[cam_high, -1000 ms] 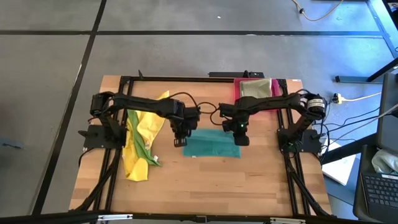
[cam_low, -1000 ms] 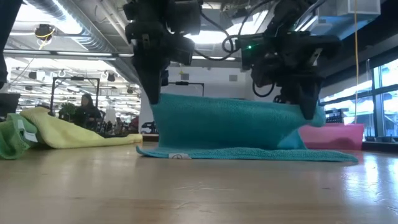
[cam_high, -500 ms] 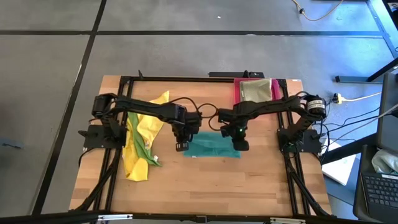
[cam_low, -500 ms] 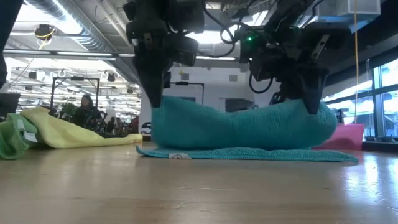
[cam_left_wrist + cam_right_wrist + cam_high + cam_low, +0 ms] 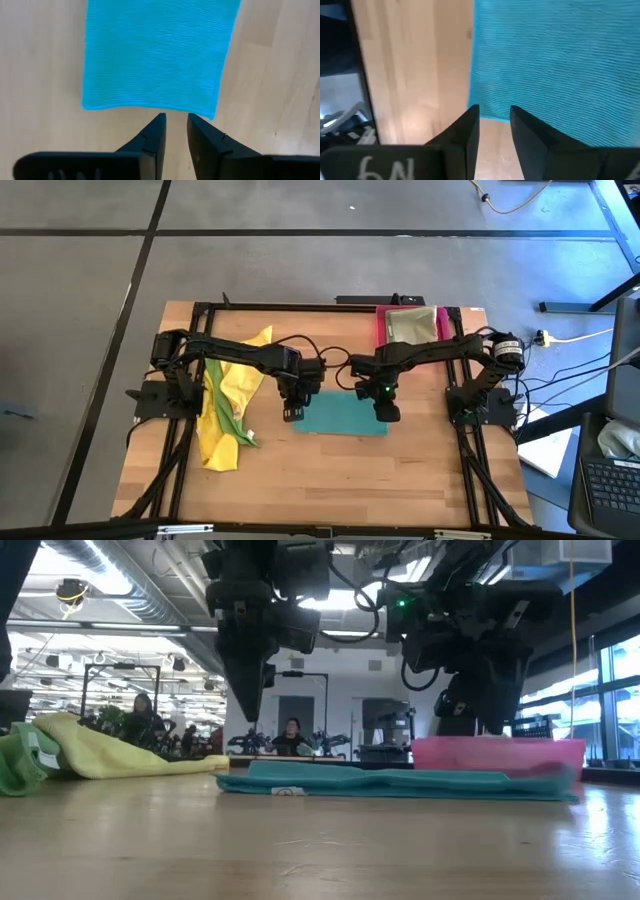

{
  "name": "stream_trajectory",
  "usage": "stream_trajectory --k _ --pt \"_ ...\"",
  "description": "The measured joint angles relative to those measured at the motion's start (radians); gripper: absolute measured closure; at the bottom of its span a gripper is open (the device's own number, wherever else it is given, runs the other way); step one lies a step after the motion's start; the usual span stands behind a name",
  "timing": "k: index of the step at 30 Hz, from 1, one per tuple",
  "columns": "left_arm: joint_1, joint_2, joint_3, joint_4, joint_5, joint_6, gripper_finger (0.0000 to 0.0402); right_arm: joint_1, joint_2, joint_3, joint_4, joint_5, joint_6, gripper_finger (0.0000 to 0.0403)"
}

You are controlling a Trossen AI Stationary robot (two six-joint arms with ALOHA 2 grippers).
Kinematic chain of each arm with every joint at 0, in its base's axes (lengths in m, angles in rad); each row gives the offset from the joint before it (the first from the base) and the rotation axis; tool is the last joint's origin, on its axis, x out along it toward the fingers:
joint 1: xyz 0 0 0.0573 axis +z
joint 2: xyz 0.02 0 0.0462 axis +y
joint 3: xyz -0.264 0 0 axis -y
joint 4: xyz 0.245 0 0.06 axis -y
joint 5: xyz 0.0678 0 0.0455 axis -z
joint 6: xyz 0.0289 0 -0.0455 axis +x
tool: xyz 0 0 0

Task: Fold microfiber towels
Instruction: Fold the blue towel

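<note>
The teal towel [image 5: 340, 418] lies folded and flat on the wooden table, one layer on another [image 5: 390, 783]. My left gripper [image 5: 291, 414] hovers over its left end and my right gripper [image 5: 386, 413] over its right end. Both point steeply down and stand clear above the cloth in the low view. In the left wrist view my left gripper [image 5: 175, 120] is open with a narrow gap, and the towel's edge [image 5: 150, 106] lies just beyond the tips. My right gripper [image 5: 495, 112] is likewise open at the towel's edge [image 5: 492, 119]. Nothing sits between either pair of fingers.
A heap of yellow and green towels [image 5: 228, 408] lies at the table's left, under the left arm. A pink-red tray [image 5: 410, 325] holding a pale olive towel stands at the far right. Bare wood lies toward the near edge [image 5: 330, 480]. People show in the room behind the table.
Both grippers have let go of the teal towel's raised layer. That layer hung between them a second ago, sagged in the middle, then fell flat onto the layer beneath it. The lower layer stayed where it was.
</note>
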Motion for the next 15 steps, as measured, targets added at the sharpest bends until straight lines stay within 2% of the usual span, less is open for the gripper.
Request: stream_trajectory --k 4,10,13,15 --pt "0.026 0.0 0.0 -0.006 -0.039 0.009 0.0332 0.0 0.0 0.0 -0.004 0.072 -0.001 0.0289" --pt "0.09 0.0 0.0 0.017 -0.087 0.05 0.033 -0.005 0.0 0.0 -0.004 0.279 0.026 0.0289" --pt "0.126 0.0 0.0 0.044 -0.043 0.053 0.0332 -0.025 0.0 0.0 0.006 0.279 0.055 0.0289" --pt "0.151 0.0 0.0 0.057 0.016 0.053 0.0333 -0.049 0.0 0.0 0.013 0.204 0.07 0.0289"
